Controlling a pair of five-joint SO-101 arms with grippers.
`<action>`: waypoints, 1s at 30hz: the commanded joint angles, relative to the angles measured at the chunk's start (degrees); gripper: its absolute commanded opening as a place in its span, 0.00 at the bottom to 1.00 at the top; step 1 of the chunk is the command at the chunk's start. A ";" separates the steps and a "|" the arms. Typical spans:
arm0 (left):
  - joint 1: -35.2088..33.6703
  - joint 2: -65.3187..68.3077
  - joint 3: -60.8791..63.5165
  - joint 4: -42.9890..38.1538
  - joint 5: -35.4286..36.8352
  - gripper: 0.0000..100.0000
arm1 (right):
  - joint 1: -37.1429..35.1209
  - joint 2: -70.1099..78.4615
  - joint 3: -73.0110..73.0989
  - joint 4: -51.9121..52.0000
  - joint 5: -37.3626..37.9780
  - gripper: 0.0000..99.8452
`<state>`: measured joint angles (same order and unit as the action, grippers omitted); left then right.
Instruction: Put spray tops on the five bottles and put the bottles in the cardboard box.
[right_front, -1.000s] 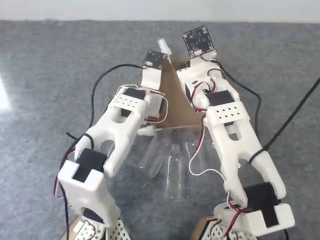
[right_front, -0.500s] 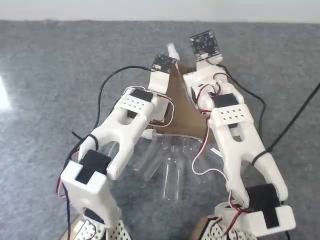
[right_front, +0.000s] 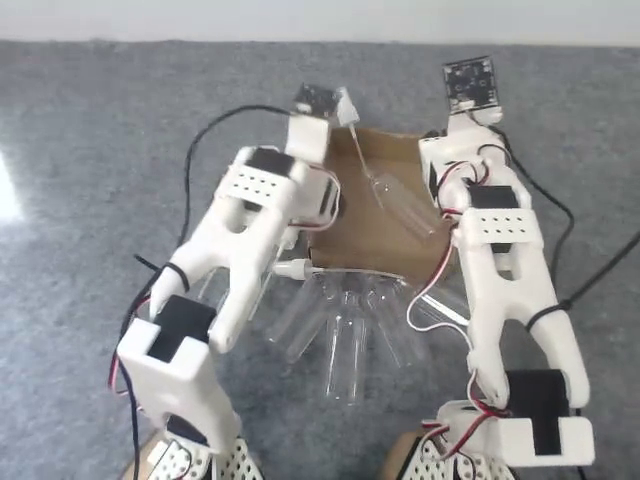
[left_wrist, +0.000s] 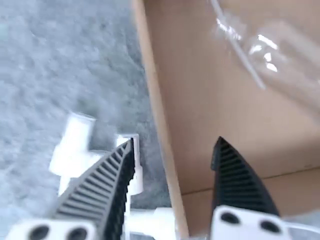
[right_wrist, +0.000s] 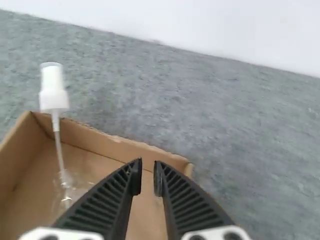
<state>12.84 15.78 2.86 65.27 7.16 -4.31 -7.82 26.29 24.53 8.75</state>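
A clear bottle (right_front: 402, 206) with only the tube of a white spray top (right_front: 346, 101) in its neck lies slanted in the cardboard box (right_front: 352, 235), the top poking over the far left corner. Several capless clear bottles (right_front: 343, 335) lie on the carpet in front of the box. My left gripper (left_wrist: 174, 141) is open, straddling the box's left wall (left_wrist: 159, 120), with loose spray tops (left_wrist: 74, 145) on the carpet beside one finger. The bottle (left_wrist: 272, 47) shows inside the box. My right gripper (right_wrist: 147, 172) is shut and empty, above the box's (right_wrist: 105, 145) far edge, away from the spray top (right_wrist: 52, 92).
Grey carpet surrounds the box, with free room to the left and far side. A loose spray top (right_front: 296, 268) lies by the box's near left corner. Cables hang from the right arm over the loose bottles.
The right arm swung right, uncovering the box. The uncapped bottle now lies free in the box. The left arm rose slightly along the box wall.
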 joint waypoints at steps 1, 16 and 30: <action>-1.05 -1.23 -6.81 3.52 -0.18 0.24 | 1.01 -3.03 -0.53 0.48 0.79 0.01; -15.65 -1.23 -31.08 21.45 -0.26 0.24 | -8.04 7.96 -7.12 5.49 7.74 0.14; -30.86 -27.52 9.27 3.96 -10.46 0.24 | -12.44 24.22 -23.47 14.55 7.12 0.21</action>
<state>-15.91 1.36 -2.51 77.14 0.48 -16.35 16.26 8.44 36.31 14.90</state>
